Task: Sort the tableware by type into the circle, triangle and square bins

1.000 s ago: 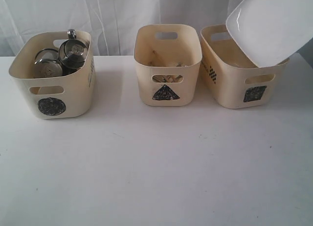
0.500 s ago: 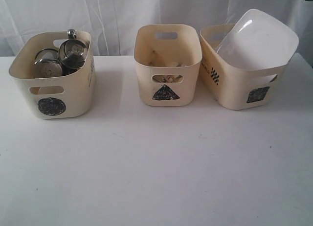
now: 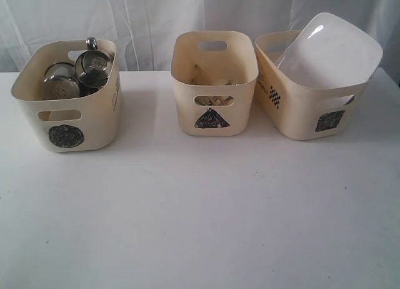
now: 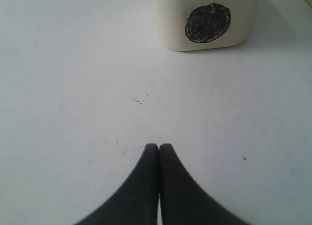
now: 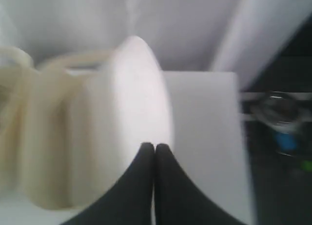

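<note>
Plate [image 3: 331, 51], too big to lie flat, leans tilted in the square bin [image 3: 312, 107] near the table's [image 3: 200, 226] far right corner, so the right gripper [image 5: 154, 146], apparently just clear of its edge, and the left gripper [image 4: 159, 146] are both clenched empty.

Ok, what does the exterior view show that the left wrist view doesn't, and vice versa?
Exterior only: the cream plastic tub with a black triangle, the cream tub with a square holding a large white rectangular plate tilted over its rim, and steel mugs inside the cream tub with a scribbled black circle. Left wrist only: the left gripper, black jaws shut. Both: that circle tub and the white table.
</note>
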Robot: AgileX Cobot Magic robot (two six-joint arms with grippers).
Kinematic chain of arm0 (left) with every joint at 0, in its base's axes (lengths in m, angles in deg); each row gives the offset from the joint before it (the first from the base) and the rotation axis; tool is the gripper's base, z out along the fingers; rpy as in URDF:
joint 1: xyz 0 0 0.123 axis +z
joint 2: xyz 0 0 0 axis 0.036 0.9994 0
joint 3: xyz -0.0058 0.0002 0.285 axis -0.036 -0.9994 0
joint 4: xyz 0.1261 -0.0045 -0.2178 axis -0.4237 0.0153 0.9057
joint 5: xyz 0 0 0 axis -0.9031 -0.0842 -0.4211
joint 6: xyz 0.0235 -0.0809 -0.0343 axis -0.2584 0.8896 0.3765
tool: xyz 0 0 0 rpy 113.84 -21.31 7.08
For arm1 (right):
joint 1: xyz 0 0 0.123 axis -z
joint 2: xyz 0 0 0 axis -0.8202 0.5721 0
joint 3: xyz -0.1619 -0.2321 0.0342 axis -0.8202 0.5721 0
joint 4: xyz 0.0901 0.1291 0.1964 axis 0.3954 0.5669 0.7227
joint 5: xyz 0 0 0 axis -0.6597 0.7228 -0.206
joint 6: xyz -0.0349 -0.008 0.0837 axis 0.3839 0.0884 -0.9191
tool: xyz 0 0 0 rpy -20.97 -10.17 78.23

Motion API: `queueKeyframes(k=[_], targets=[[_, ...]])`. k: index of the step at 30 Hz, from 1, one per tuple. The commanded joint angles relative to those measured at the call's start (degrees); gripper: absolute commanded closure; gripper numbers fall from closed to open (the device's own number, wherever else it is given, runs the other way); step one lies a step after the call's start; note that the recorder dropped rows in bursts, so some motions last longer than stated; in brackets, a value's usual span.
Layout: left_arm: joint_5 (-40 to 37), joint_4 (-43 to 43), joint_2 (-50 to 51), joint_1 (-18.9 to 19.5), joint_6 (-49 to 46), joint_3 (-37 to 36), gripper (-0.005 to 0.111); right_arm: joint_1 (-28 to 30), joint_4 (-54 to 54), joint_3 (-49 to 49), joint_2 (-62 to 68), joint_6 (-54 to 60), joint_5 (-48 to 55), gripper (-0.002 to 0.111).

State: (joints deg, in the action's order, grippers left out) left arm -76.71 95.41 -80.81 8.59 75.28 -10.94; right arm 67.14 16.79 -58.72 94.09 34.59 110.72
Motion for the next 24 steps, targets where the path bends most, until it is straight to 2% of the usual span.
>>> queueKeyframes(k=[1, 4, 7, 11, 13, 19, 24], targets=[[-0.2, 0.5, -0.2, 0.2, 0.4, -0.2, 0.107, -5.5, -25.3, 5.9, -4.4, -15.1, -1.1, 0.108], [-0.2, 0.5, -0.2, 0.2, 0.4, -0.2, 0.107, -7.5, -17.1, 11.9, -11.4, -10.2, -7.4, 0.108], [-0.2, 0.5, -0.2, 0.2, 0.4, -0.2, 0.107, -8.5, -9.6, 22.4, -20.7, -8.9, -18.8, 0.108], [-0.2, 0.5, -0.2, 0.2, 0.4, -0.2, 0.107, -10.0, -8.5, 44.2, -36.6, -9.0, -40.8, 0.108], [-0.2, 0.5, -0.2, 0.2, 0.4, -0.2, 0.107, -10.3, -8.4, 53.5, -44.9, -9.0, -46.6, 0.108], [-0.2, 0.5, -0.2, 0.2, 0.4, -0.2, 0.107, -10.3, -8.3, 73.0, -65.6, -9.8, -46.4, 0.108], [-0.2, 0.5, -0.2, 0.2, 0.4, -0.2, 0.107, -10.3, -6.6, 79.5, -78.7, -13.6, -38.1, 0.108]])
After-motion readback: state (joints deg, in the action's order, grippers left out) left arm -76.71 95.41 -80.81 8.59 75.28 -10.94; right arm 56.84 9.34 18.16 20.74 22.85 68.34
